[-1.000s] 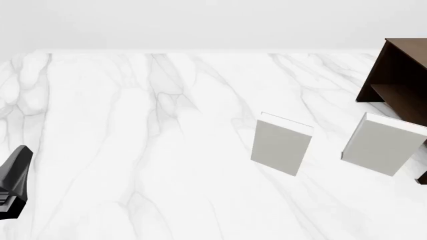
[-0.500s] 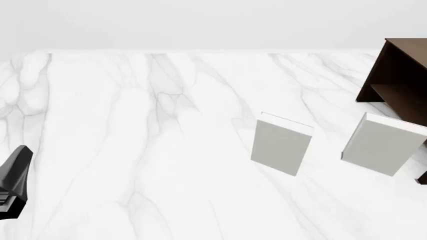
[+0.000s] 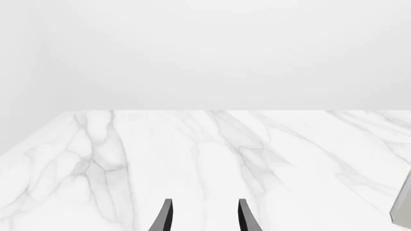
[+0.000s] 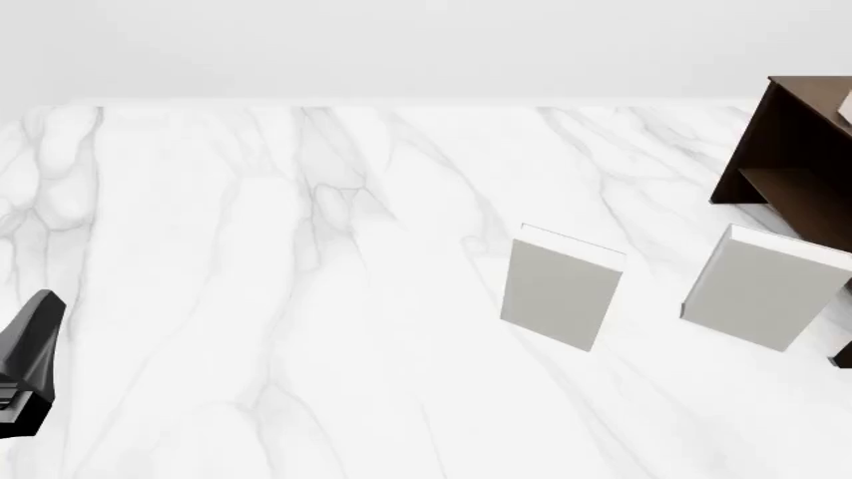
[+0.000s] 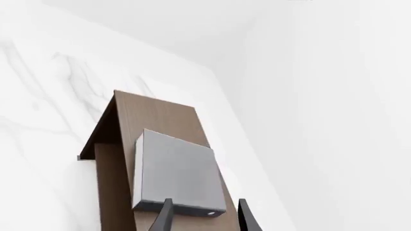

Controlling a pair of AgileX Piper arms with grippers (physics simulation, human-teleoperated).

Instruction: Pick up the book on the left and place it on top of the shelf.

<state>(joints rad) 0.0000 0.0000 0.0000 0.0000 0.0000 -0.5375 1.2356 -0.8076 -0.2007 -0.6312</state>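
Since half a second ago a pale corner of the book (image 4: 844, 104) shows above the shelf (image 4: 796, 150); it seems to lie flat on top, looking thin, stiff, light and slick, best pinched at its near edge, with my right gripper (image 5: 204, 219) spread just behind it and my left gripper (image 3: 204, 219) spread and empty.

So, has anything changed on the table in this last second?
Just one thing, at the front view's right edge: a pale corner of the book has appeared above the shelf. The right wrist view shows it lying flat on the shelf's top, with the right arm's fingers spread at its near edge. The two pale books and the left arm's fingers have not moved.
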